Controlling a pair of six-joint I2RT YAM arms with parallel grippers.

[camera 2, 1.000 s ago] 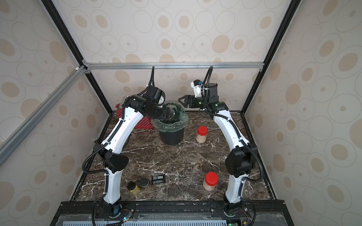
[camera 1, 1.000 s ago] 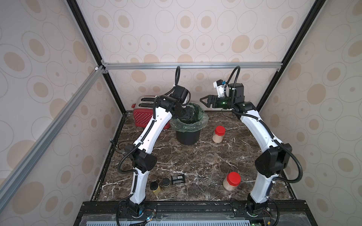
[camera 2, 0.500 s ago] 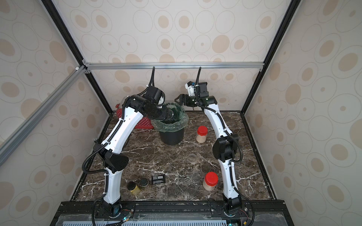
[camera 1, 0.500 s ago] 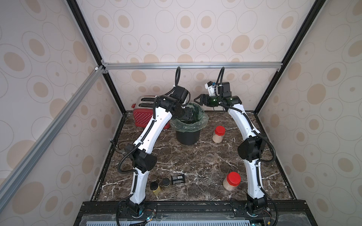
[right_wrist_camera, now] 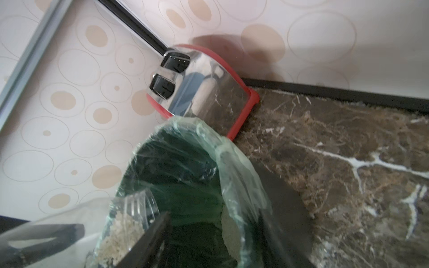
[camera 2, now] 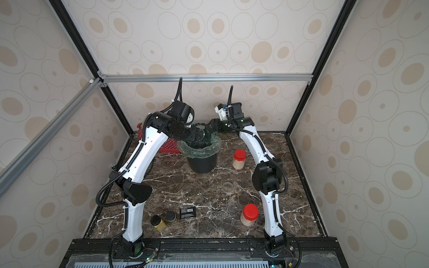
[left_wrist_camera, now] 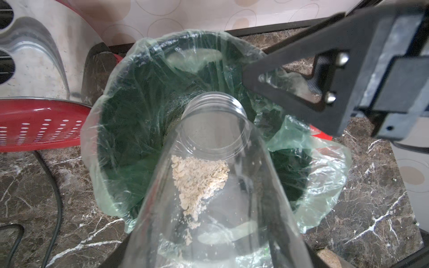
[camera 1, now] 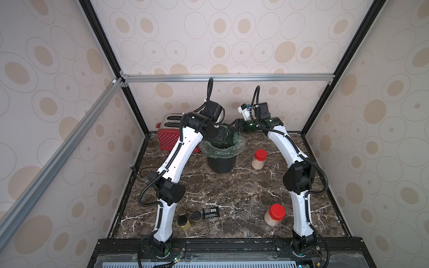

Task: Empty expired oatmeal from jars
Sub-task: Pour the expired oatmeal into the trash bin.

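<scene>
The left gripper is clamped on the open jar, which is tilted with its threaded mouth over the opening of the bin. A small heap of oatmeal lies on the jar's lower wall just behind the neck, and the rest of the jar looks clear. The right gripper is at the bin's far right rim. In the right wrist view its fingers stand apart, one over the bin's mouth and the other outside the green liner. I cannot tell whether they press the liner. A capped jar stands just right of the bin, its red lid on and oatmeal in its lower part. A second capped jar, also holding oatmeal, stands well in front of the bin and to the right. The toaster sits just left of the bin, and two spice jars and a black packet lie well in front of it.
</scene>
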